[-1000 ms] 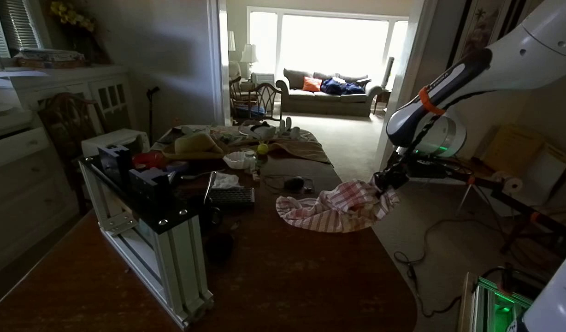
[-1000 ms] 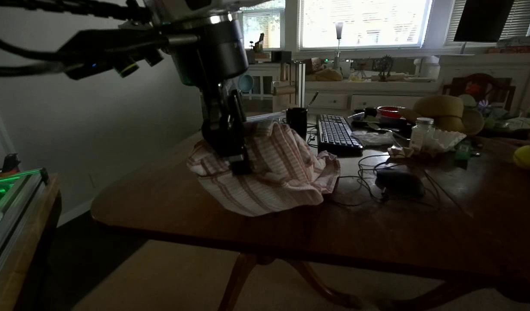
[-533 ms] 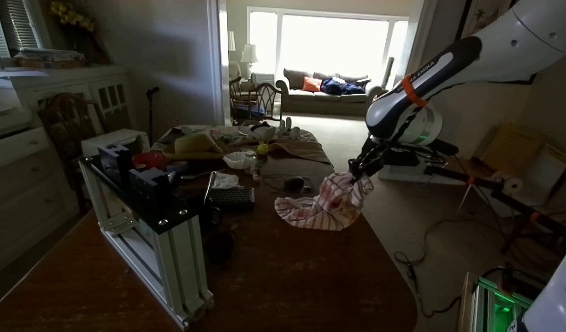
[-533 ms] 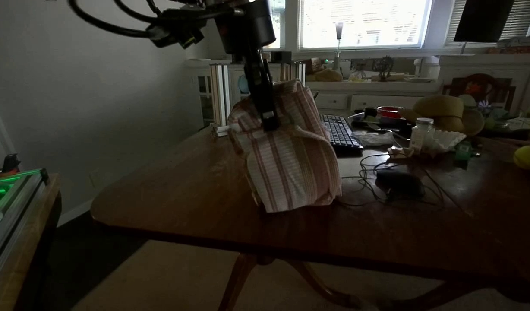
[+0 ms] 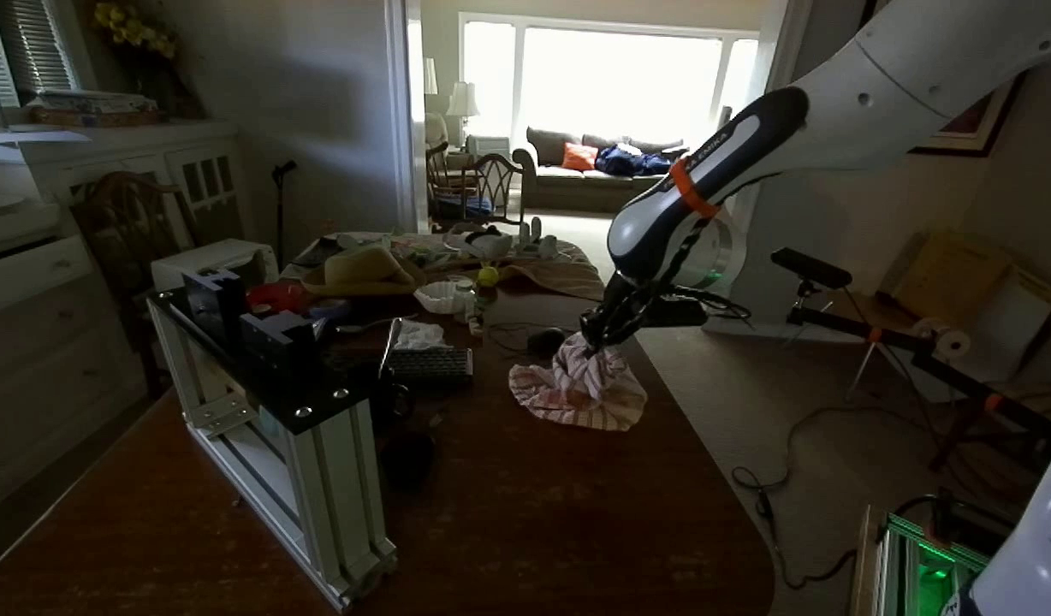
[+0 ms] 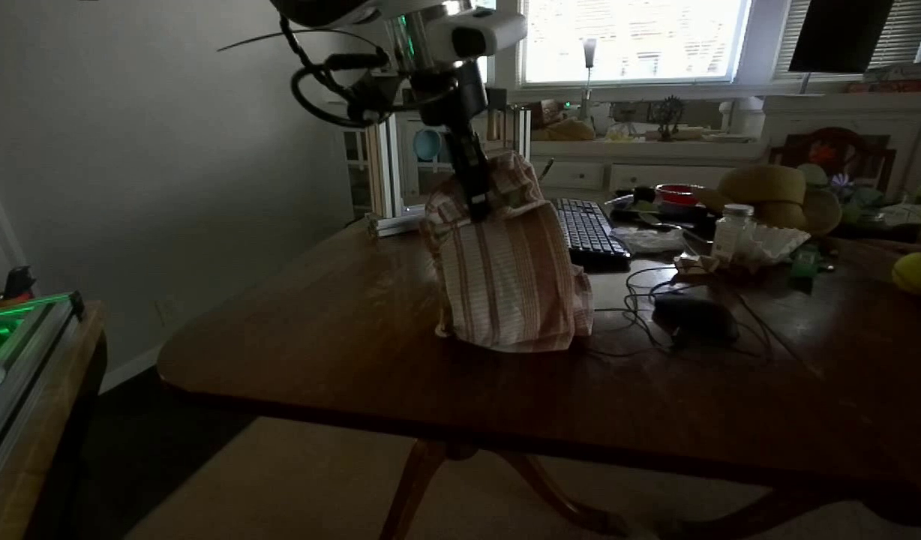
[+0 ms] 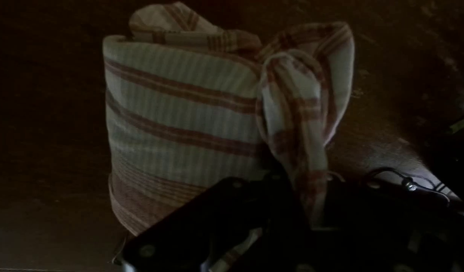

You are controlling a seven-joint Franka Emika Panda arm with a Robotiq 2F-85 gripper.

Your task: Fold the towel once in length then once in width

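One striped towel (image 5: pixel 582 390), bunched, gripped in your claw (image 6: pixel 479 206), partly resting on the desk (image 5: pixel 525 513), mouse (image 5: pixel 544 344) at eleven o'clock from it in an exterior view; likely fault: a crumpled heap, no clean fold, if you lower it this twisted.

In an exterior view, pale lettering (image 5: pixel 711 147) is running along the dark side of the arm (image 5: pixel 838 124) and, as far as the dim light is allowing, is spelling "EMIKA" (an orange band (image 5: pixel 693 189) is crossing the arm just beside the first letters). In both exterior views, the keyboard (image 6: pixel 585 226) is showing keys too small for any marks to be read.
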